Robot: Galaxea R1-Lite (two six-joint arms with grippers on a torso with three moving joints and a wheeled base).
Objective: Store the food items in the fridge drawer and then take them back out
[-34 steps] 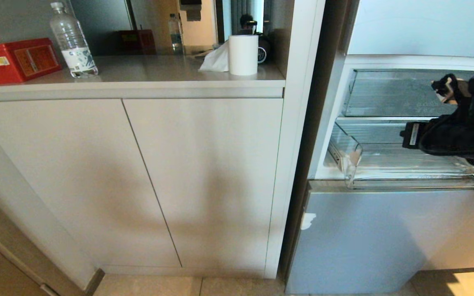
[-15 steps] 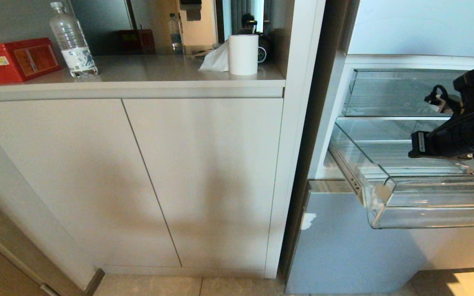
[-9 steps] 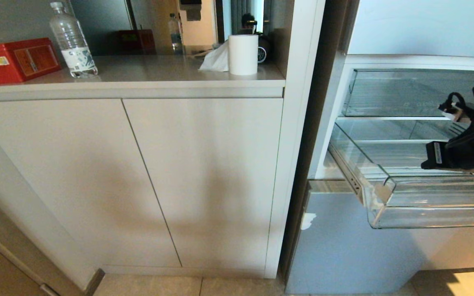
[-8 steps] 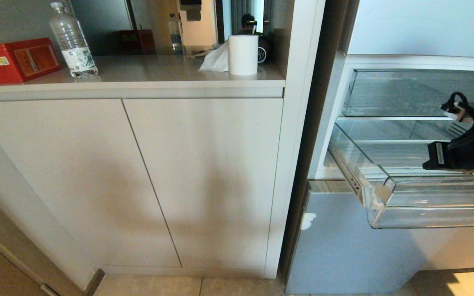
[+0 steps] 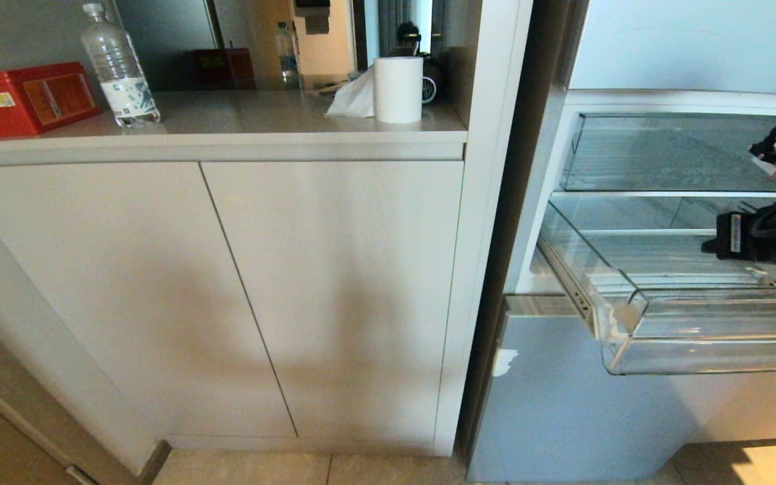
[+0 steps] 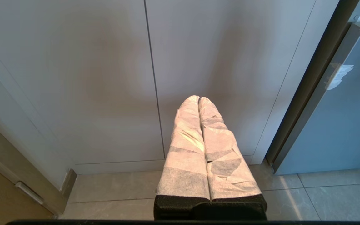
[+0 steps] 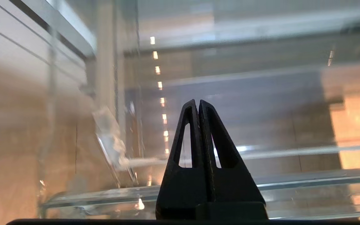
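I see the wide clear plastic fridge drawer (image 5: 711, 337) pulled out of the pale silver-blue fridge (image 5: 603, 397) at four o'clock in my head view. My right gripper (image 7: 197, 104) hangs above its ribbed floor, black fingers pressed together, holding nothing. My left gripper (image 6: 198, 99), paper-wrapped fingers pressed together, points at the beige cabinet doors (image 5: 260, 289).
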